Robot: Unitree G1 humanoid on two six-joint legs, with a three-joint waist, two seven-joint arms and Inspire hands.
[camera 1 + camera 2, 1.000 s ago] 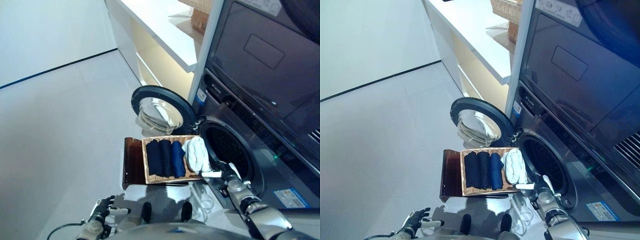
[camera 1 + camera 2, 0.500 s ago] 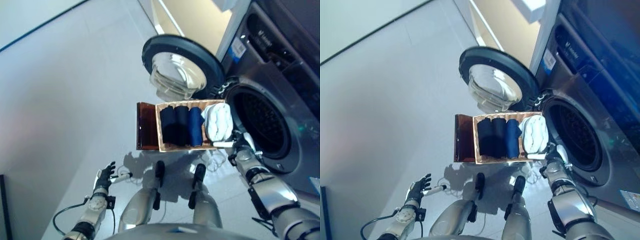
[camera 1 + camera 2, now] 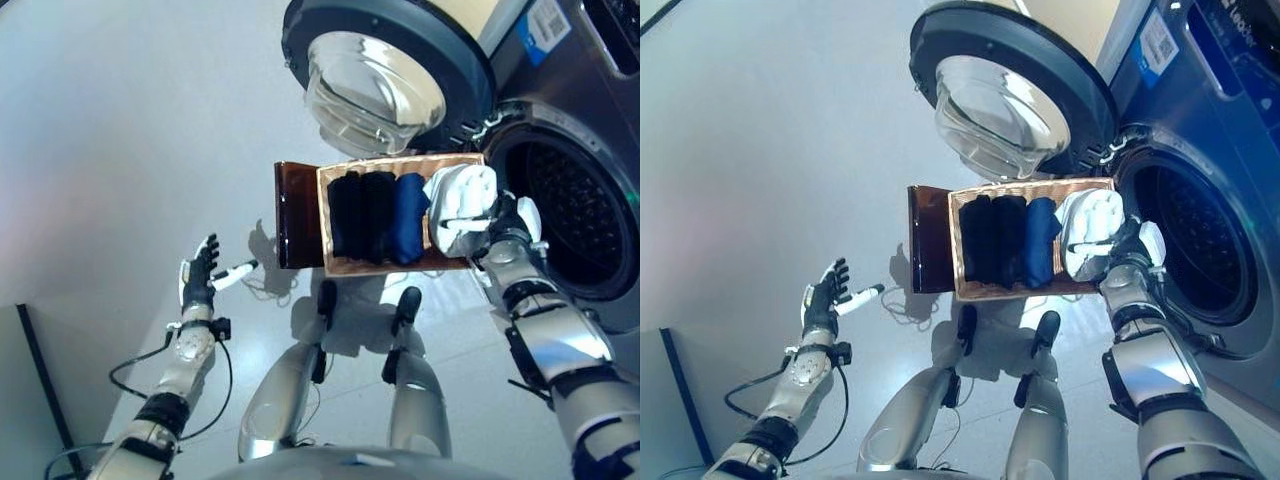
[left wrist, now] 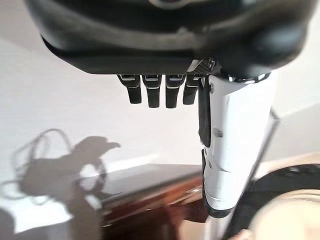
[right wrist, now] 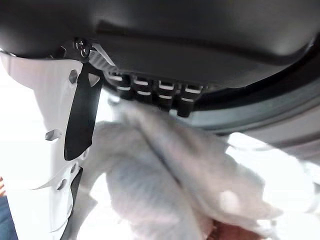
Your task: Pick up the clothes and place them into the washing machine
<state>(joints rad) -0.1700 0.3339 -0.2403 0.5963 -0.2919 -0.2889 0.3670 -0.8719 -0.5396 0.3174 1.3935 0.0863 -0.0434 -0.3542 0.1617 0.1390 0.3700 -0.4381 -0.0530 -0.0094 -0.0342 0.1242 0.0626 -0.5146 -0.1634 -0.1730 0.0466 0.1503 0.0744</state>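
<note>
We see the clothes in a wicker basket (image 3: 400, 267) on a low brown stand in front of the washing machine (image 3: 585, 150): a white garment (image 3: 458, 205) bunched at the basket's right end, then a blue roll (image 3: 406, 218) and two dark rolls (image 3: 362, 215) to its left. Our right hand (image 3: 500, 220) lies on the white garment at the basket's right rim, just beside the open drum mouth (image 3: 575, 220). In the right wrist view its fingers (image 5: 150, 92) reach down onto the white cloth (image 5: 165, 185) with the thumb (image 5: 47, 130) standing apart; they have not closed on it.

The machine's round door (image 3: 1015, 90) stands swung open at the far side of the basket. The brown stand sticks out past the basket's left edge. Left of that, the floor (image 3: 120, 130) is bare and wide.

Our left hand (image 3: 198, 274) hangs well apart to the left, fingers straight and holding nothing. Its wrist view alone shows the stand's edge (image 4: 150, 190) from low down.
</note>
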